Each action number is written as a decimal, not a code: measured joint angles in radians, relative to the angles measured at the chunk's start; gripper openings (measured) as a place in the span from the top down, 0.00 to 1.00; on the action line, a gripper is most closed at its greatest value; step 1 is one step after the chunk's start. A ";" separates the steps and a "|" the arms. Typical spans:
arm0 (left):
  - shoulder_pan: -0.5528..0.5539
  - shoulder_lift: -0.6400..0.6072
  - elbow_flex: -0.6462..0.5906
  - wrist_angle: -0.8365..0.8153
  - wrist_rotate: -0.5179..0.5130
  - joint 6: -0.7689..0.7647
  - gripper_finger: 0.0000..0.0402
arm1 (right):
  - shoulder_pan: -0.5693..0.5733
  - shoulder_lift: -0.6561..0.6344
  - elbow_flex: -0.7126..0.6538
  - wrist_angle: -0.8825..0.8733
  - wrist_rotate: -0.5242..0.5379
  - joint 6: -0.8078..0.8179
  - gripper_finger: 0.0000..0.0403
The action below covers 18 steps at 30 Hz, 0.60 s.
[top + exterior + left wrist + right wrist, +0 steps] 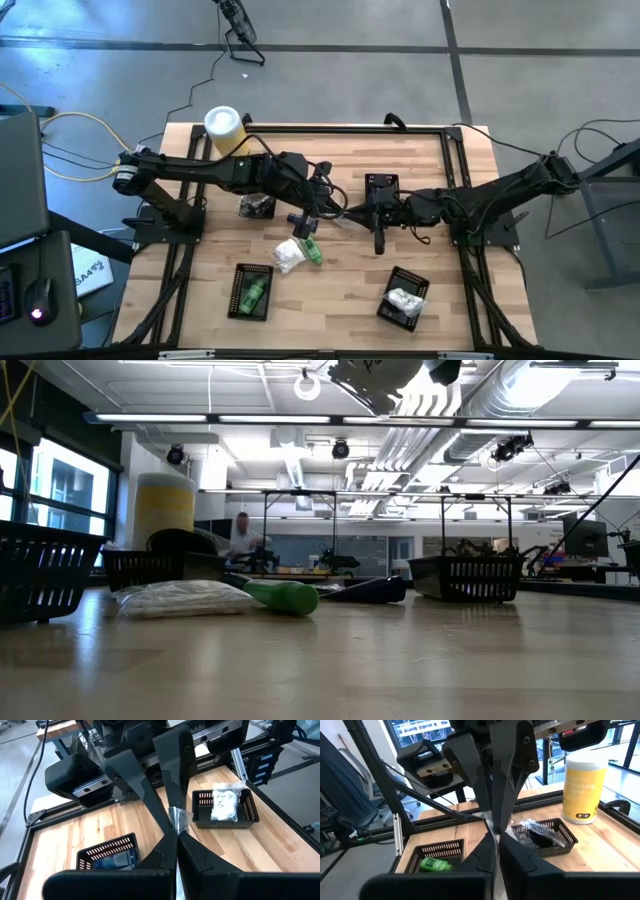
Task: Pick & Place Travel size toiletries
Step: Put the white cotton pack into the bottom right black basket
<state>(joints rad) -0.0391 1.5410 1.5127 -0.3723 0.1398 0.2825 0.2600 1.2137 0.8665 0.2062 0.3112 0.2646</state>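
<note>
While both grippers meet above mid-table, the left gripper [318, 205] and right gripper [345, 211] are each clamped on one silvery packet [177, 818] between them. Sorted, by appearance: green bottle [254, 292], white packet [405, 300], dark items [257, 206], each in a basket. Loose near centre: white packet [288, 256], green bottle [311, 250], blue tube [365, 591].

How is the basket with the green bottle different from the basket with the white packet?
The green-bottle basket sits nearly square to the table edge on the left arm's side; the white-packet basket lies turned at an angle on the right arm's side. One holds a green bottle, the other a white packet. Both are black mesh rectangles.
</note>
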 joint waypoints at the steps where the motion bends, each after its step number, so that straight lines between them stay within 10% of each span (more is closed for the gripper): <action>1: 0.000 -0.001 0.000 -0.001 0.000 0.000 1.00 | 0.000 0.000 0.000 0.000 0.000 0.000 0.98; 18: 0.000 -0.001 0.000 0.006 -0.001 0.000 0.97 | 0.000 0.000 0.000 0.006 0.000 0.004 1.00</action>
<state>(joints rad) -0.0392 1.5398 1.5131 -0.3667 0.1390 0.2829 0.2600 1.2137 0.8665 0.2125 0.3113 0.2687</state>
